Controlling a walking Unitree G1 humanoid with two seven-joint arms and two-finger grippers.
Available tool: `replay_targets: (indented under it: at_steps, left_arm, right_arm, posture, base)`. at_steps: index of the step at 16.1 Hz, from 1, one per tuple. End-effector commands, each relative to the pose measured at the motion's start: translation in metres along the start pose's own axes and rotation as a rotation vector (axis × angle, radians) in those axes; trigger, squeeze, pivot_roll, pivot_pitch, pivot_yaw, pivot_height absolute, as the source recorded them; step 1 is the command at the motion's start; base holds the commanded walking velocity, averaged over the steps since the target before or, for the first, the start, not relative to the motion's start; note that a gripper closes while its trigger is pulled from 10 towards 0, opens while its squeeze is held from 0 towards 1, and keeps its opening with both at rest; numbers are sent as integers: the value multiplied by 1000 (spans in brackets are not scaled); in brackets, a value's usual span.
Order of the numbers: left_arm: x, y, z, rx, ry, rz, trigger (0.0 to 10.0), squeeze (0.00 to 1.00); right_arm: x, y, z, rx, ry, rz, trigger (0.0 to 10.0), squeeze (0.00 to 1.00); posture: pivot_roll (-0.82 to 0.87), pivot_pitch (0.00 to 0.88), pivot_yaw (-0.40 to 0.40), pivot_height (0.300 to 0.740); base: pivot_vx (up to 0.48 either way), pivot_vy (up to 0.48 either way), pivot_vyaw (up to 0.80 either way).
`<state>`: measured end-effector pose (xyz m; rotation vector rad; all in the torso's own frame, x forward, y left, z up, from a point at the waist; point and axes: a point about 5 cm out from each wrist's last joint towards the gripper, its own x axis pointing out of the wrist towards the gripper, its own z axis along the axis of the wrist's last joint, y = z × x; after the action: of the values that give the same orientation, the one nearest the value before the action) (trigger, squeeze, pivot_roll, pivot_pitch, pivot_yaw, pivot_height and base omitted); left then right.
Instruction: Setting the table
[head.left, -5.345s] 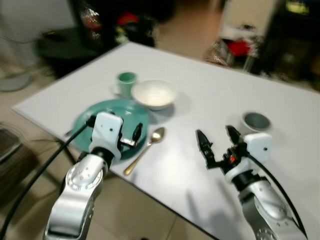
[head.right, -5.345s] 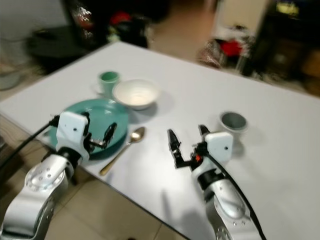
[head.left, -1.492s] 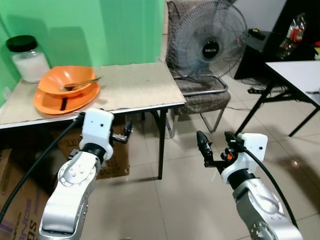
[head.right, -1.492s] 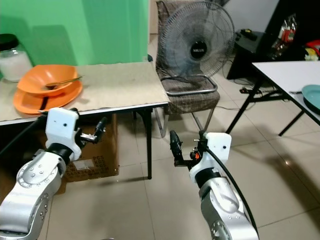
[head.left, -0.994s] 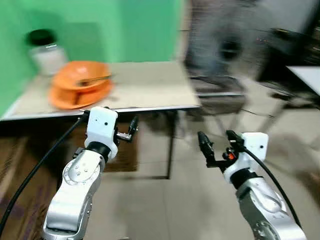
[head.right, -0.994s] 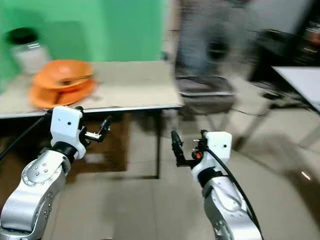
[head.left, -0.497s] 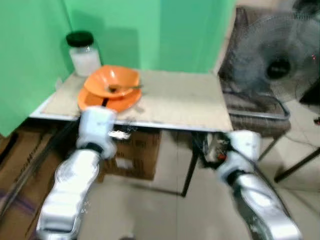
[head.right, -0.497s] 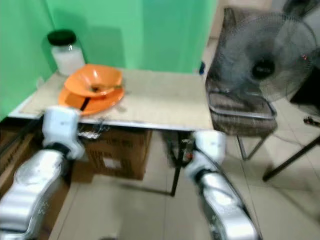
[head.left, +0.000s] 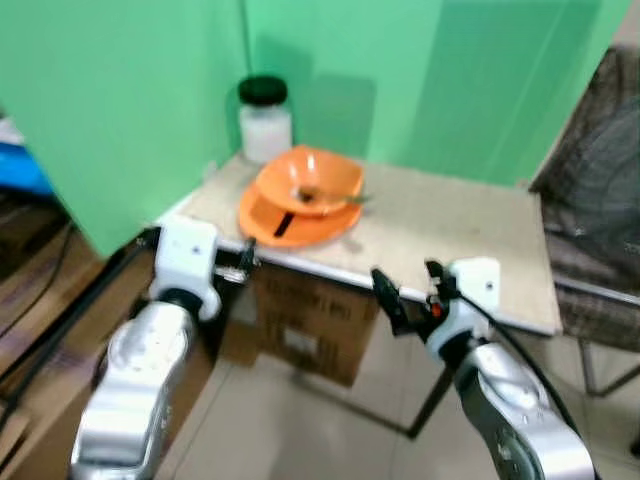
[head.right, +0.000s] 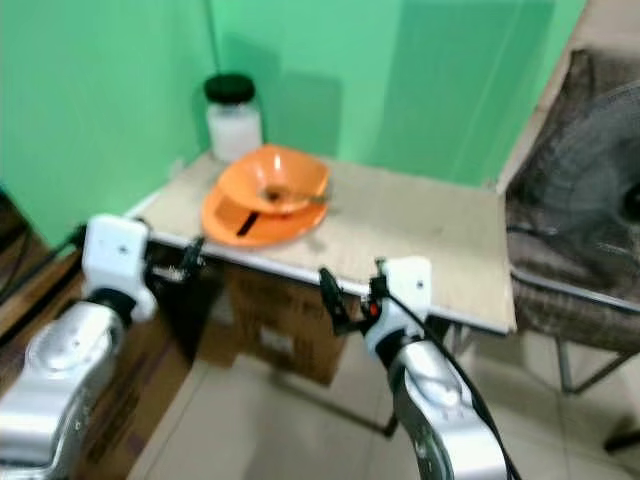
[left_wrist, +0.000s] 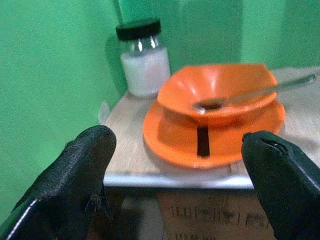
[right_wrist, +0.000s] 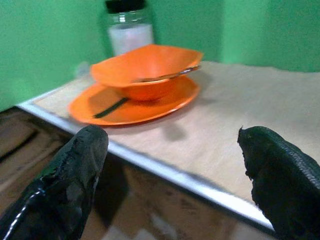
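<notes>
Orange bowl sits on an orange plate, near the far left corner of a small beige table set against a green wall. A metal spoon rests inside the bowl, its handle reaching out over the rim. A dark, narrow utensil lies on the plate, partly tucked under the bowl; its kind cannot be told. A glass jar with a black lid and white contents stands just behind the plate, in the table's corner. A cardboard box stands on the floor beneath the table. A fan with a wire grille stands to the right of the table.

Left gripper hovers before the table's front edge, below the plate, fingers spread wide and empty. Right gripper hovers at the front edge further right, fingers likewise parted, grasping nothing. Both grippers are apart from the tableware.
</notes>
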<state>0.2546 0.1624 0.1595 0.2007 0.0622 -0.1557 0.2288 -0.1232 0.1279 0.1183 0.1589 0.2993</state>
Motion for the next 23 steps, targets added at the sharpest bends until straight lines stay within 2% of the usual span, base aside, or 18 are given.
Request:
replay_targets:
  at_steps: [1, 4, 7, 9, 14, 20, 23]
  left_arm:
    - [1, -9, 5, -3, -20, -35, 10000, 0]
    - [0, -9, 5, -1, -20, -33, 10000, 0]
    - [0, -7, 5, 1, -24, -29, 10000, 0]
    - [0, -8, 5, 2, -26, -32, 10000, 0]
    - [0, -10, 4, 20, -23, -82, 10000, 0]
    - [2, -13, 5, 22, -31, -112, 10000, 0]
    - [2, -15, 5, 28, -40, -129, 10000, 0]
  right_arm:
    - [-1, -10, 2, -10, -9, -42, 10000, 0]
    - [2, -12, 8, -14, -47, -45, 10000, 0]
    - [6, -9, 17, -29, -94, -31, 10000, 0]
    - [8, -11, 22, -26, -118, -35, 10000, 0]
    - [15, -21, 40, -4, -181, -65, 10000, 0]
    - [20, -25, 51, -50, -164, -34, 10000, 0]
    - [24, -33, 53, 40, -123, -57, 10000, 0]
  posture:
    - [96, 0, -18, 740]
    - [107, 0, -27, 740]
    - [111, 0, -31, 740]
    - [111, 0, -31, 740]
    - [110, 0, -26, 740]
    - [104, 0, -36, 740]
    - [101, 0, -40, 740]
  base:
    - [311, 0, 0]
    - [309, 0, 0]
    - [309, 0, 571]
    - [309, 0, 788]
    - [309, 0, 0]
    - [302, 0, 0]
    - [0, 0, 0]
